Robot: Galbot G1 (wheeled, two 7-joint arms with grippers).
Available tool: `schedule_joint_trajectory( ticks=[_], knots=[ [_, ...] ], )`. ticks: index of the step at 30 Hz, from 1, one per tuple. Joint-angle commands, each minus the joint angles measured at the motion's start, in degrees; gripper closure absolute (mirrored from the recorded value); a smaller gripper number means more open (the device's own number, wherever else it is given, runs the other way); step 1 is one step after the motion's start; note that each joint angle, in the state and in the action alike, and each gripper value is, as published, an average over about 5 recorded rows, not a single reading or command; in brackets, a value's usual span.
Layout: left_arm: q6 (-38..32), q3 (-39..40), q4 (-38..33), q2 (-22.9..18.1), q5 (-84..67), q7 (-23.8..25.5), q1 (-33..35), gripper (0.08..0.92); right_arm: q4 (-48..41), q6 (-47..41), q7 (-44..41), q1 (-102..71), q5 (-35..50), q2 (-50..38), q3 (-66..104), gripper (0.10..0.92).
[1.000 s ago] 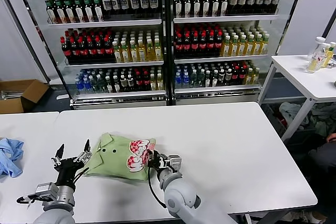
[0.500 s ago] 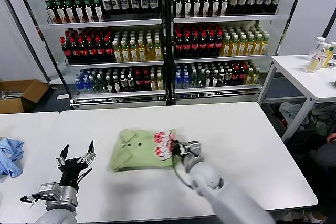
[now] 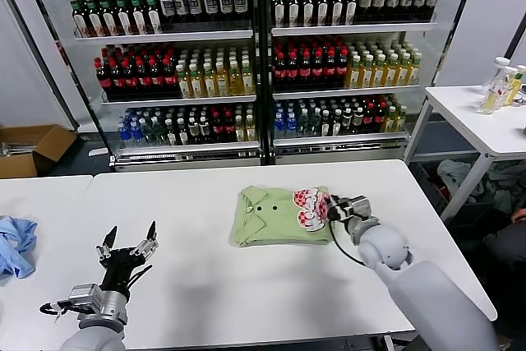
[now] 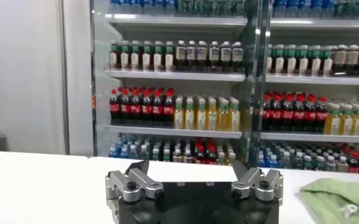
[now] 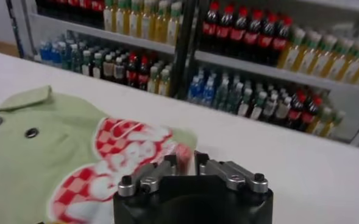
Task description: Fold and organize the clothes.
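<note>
The clothes, a folded light green polo shirt (image 3: 275, 218) with dark buttons and a red-and-white checkered print, lie on the white table (image 3: 246, 302) right of centre. My right gripper (image 3: 334, 210) sits at the shirt's right edge, by the print. In the right wrist view its narrow jaws (image 5: 188, 157) pinch the printed edge of the shirt (image 5: 57, 152). My left gripper (image 3: 130, 241) hovers over the near left of the table, apart from the shirt, fingers spread wide with nothing between them (image 4: 191, 167). The shirt's edge (image 4: 337, 198) shows at the side of the left wrist view.
A light blue garment (image 3: 15, 244) lies at the table's far left edge. Glass-door coolers full of bottles (image 3: 255, 55) stand behind the table. A second white table (image 3: 485, 121) with bottles is at the right, and a cardboard box (image 3: 33, 145) sits on the floor at left.
My right gripper has dragged the shirt to the right and away from me across the table. The left gripper has drifted slightly to the right, still open.
</note>
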Motion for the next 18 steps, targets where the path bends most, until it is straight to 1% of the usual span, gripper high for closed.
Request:
schedule_joint_trajectory(
  ticks=[1,6,10,15,18],
  knots=[
    [0.20,0.73,-0.84,0.16,0.39,0.84,0.60,0.177,9.22,16.18,-0.94,-10.12,-8.67,-4.28,9.78,0.712],
    [0.21,1.36,-1.74,0.62,0.44,1.45,1.09,0.177,18.98,19.32,2.23,-23.06,-6.43,-4.03,17.99,0.565],
    [0.40,1.95,-2.70,0.32,0.51,2.01,1.78,0.177,25.90,19.64,1.48,-33.37,-6.10,-3.50,25.16,0.452],
    [1.02,2.62,-4.12,-0.46,0.57,2.62,2.30,0.177,30.27,21.79,0.14,-44.00,-7.66,-1.35,31.11,0.305],
    [1.36,2.91,-4.99,-0.58,0.57,2.86,2.69,0.177,31.63,23.45,-0.26,-47.92,-8.42,0.31,32.85,0.235]
  ],
)
